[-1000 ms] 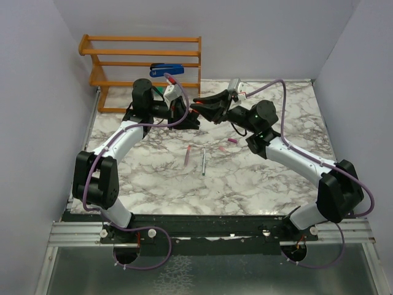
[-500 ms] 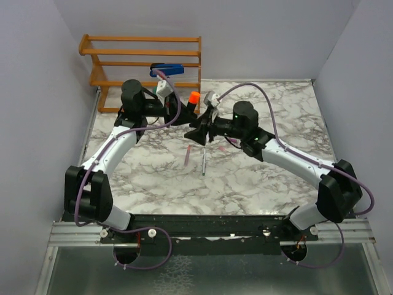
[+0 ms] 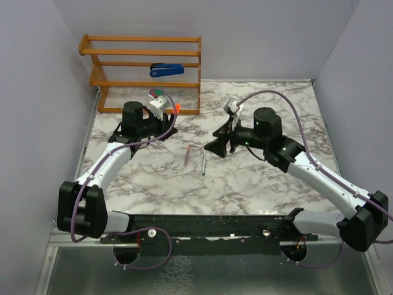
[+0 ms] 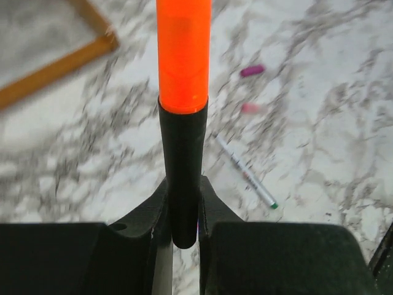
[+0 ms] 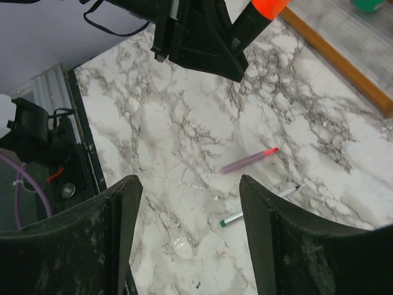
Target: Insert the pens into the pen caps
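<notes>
My left gripper [image 4: 182, 190] is shut on the black marker [image 4: 183, 160], which wears the orange cap [image 4: 183, 55] on its far end. In the top view this gripper [image 3: 168, 121] holds the capped marker [image 3: 176, 109] above the table at the back left. My right gripper [image 3: 217, 147] is open and empty, low over the table middle. Beyond its fingers [image 5: 189, 184] lie the pink pen [image 5: 249, 160] and the grey pen [image 5: 261, 206], side by side [image 3: 187, 157] [image 3: 203, 163]. The purple cap [image 4: 252, 70] and pink cap [image 4: 249, 108] lie beyond the grey pen [image 4: 245, 172]; the right arm hides them from above.
A wooden rack [image 3: 141, 61] stands at the back left with a blue stapler [image 3: 167, 69] on it. A small green object [image 5: 368, 5] sits by the rack's base rail. Grey walls close in both sides.
The two grippers have drawn apart. My left gripper swung left and down with the capped marker. My right gripper pulled back to the right and now hangs open near the two thin pens.
</notes>
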Action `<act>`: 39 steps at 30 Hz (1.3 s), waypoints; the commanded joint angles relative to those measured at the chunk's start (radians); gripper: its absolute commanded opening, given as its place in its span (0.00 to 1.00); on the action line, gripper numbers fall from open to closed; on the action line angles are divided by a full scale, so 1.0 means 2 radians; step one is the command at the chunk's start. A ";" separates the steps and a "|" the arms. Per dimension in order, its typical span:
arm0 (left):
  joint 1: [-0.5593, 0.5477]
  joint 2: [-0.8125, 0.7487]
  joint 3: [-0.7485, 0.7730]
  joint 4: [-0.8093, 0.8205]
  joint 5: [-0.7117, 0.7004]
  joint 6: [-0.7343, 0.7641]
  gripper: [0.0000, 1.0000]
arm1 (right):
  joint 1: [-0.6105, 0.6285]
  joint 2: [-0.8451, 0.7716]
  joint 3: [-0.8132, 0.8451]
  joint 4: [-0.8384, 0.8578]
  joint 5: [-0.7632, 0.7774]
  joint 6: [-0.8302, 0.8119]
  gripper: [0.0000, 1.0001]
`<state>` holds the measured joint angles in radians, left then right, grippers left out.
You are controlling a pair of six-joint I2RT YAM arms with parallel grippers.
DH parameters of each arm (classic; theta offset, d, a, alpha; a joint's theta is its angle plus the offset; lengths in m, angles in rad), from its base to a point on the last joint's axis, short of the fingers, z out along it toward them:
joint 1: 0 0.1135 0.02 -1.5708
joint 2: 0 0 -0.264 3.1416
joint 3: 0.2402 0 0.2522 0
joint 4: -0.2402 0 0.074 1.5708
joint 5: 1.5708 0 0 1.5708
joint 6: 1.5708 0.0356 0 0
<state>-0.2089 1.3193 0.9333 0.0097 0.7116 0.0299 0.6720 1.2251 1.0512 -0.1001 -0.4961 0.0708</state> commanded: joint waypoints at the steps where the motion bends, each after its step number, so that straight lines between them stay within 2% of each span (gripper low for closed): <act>1: 0.000 0.016 -0.029 -0.126 -0.186 -0.011 0.00 | -0.001 -0.019 -0.049 -0.038 0.021 -0.002 0.70; 9: -0.007 0.074 -0.037 -0.204 -0.306 -0.073 0.00 | -0.002 -0.043 -0.066 -0.045 0.033 0.000 0.71; 21: -0.014 0.201 0.004 -0.235 -0.314 -0.082 0.02 | -0.002 -0.010 -0.062 -0.045 0.039 0.005 0.71; 25: -0.014 0.228 0.018 -0.235 -0.311 -0.078 0.23 | -0.002 -0.007 -0.060 -0.048 0.034 0.005 0.71; 26: -0.014 0.232 0.022 -0.235 -0.311 -0.076 0.45 | -0.003 -0.005 -0.061 -0.049 0.032 0.005 0.71; 27: -0.014 0.236 0.024 -0.236 -0.310 -0.072 0.54 | -0.002 -0.003 -0.060 -0.049 0.030 0.005 0.71; 28: -0.014 0.239 0.028 -0.236 -0.309 -0.069 0.48 | -0.002 -0.001 -0.060 -0.049 0.029 0.005 0.71; 30: -0.014 0.244 0.034 -0.237 -0.304 -0.063 0.02 | -0.002 0.004 -0.058 -0.050 0.022 0.005 0.71; 39: -0.014 0.247 0.052 -0.251 -0.311 -0.053 0.01 | -0.002 0.028 -0.050 -0.046 0.030 0.015 0.71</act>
<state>-0.2359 1.7508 1.0584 -0.4213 0.1154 -0.1028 0.6720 1.2552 0.9154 -0.1753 -0.4393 0.0799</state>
